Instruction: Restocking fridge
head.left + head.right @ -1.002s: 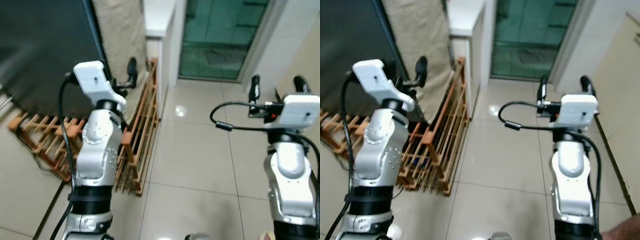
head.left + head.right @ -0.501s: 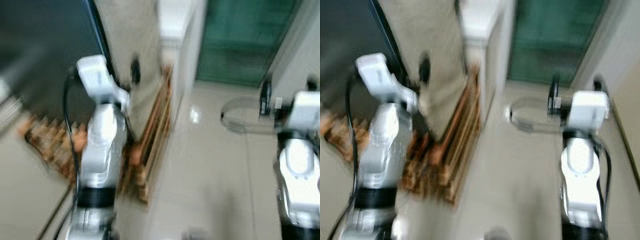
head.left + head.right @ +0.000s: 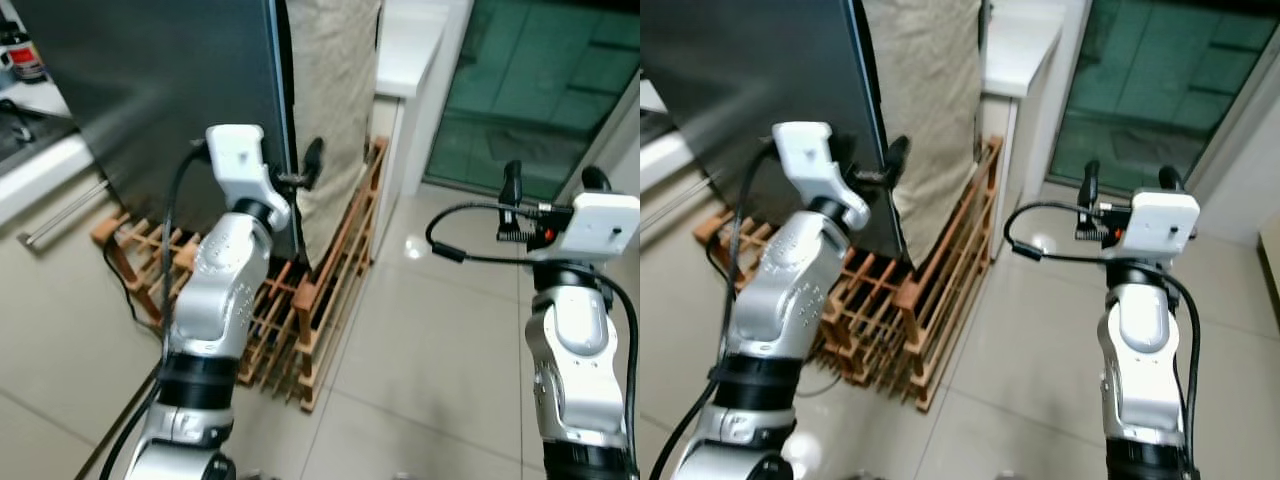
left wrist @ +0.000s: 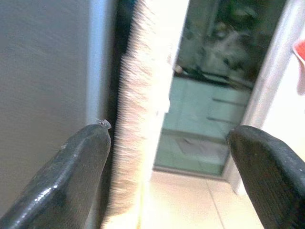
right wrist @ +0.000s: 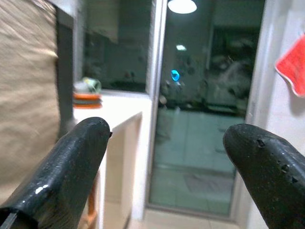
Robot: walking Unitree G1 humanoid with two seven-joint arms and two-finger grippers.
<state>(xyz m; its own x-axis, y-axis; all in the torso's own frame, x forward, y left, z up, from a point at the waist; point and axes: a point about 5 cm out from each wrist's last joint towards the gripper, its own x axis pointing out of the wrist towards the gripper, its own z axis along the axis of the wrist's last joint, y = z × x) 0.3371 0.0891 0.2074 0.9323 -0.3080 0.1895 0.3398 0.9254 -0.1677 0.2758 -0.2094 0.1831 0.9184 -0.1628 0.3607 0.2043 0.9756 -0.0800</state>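
Observation:
A tall dark fridge [image 3: 150, 90] stands at the upper left with its door closed. My left gripper [image 3: 305, 170] is raised right at the fridge's right front edge, beside a hanging beige cloth [image 3: 335, 100]. It is open, and in the left wrist view the cloth's edge and the floor show between its fingers [image 4: 81, 167]. My right gripper [image 3: 1129, 180] is held up at the right over the tiled floor, open and holding nothing.
A wooden slatted rack [image 3: 330, 280] leans low against the fridge and cloth. A white counter [image 3: 415, 45] and a green glass door [image 3: 530, 90] are behind. A kitchen counter with a bottle [image 3: 20, 55] and a drawer handle [image 3: 60, 215] is at the left.
The whole view has shifted after a blurred moment, so the camera moved: the fridge and rack now sit nearer the middle. Both arms keep the same raised pose, grippers still open.

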